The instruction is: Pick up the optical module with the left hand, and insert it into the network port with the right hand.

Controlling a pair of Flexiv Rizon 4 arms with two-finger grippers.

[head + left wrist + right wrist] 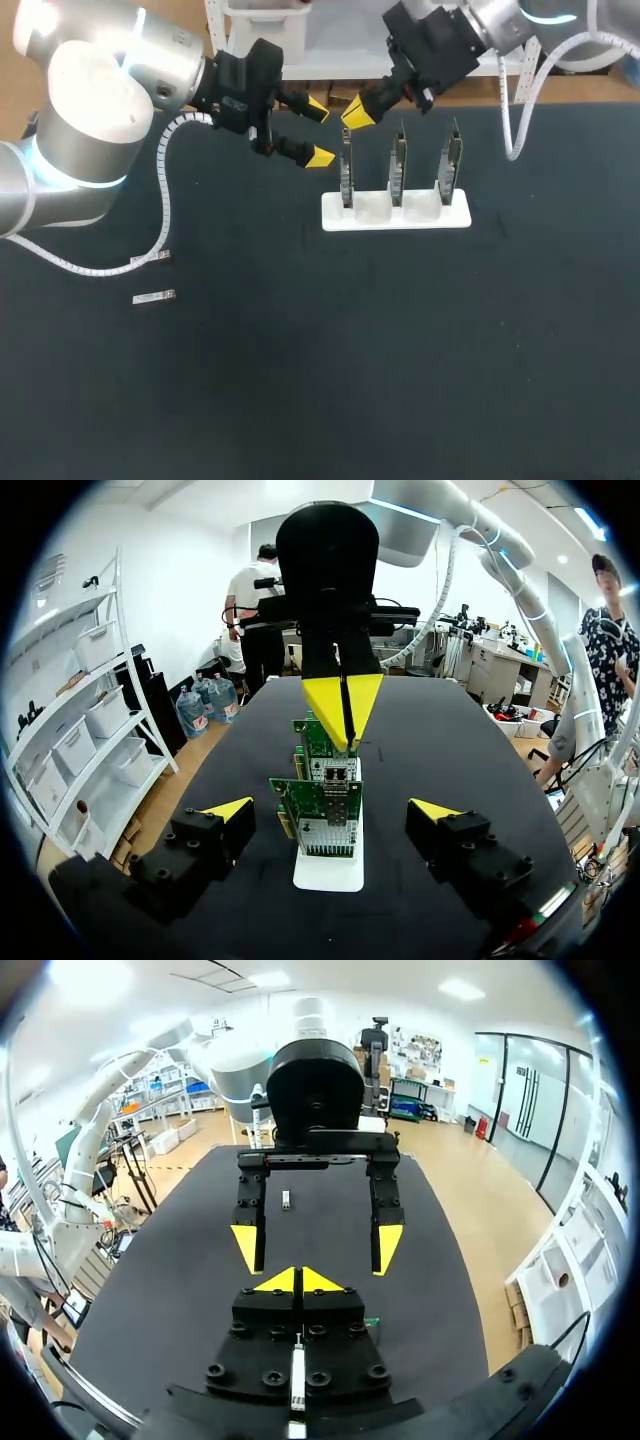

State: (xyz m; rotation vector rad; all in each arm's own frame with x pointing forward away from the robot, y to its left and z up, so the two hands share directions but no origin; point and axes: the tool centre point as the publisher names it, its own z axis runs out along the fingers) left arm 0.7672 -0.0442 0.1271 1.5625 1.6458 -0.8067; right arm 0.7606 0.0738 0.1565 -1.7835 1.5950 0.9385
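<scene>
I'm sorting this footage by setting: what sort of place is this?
Probably a robotics test bench for electronics assembly: a left arm and right arm over a black table, three network cards upright in a white stand, and two small optical modules lying loose.

Head camera looks down on the table; wrist cameras face each other across the card rack.

Dark-surfaced table. Toward its far edge stands a white base, with three network cards set upright in a row in its slots. Well apart from the base, on the left side, two small silver optical modules lie flat, and the left arm's white ribbed cable sags in a loop across the view of one of them.
</scene>
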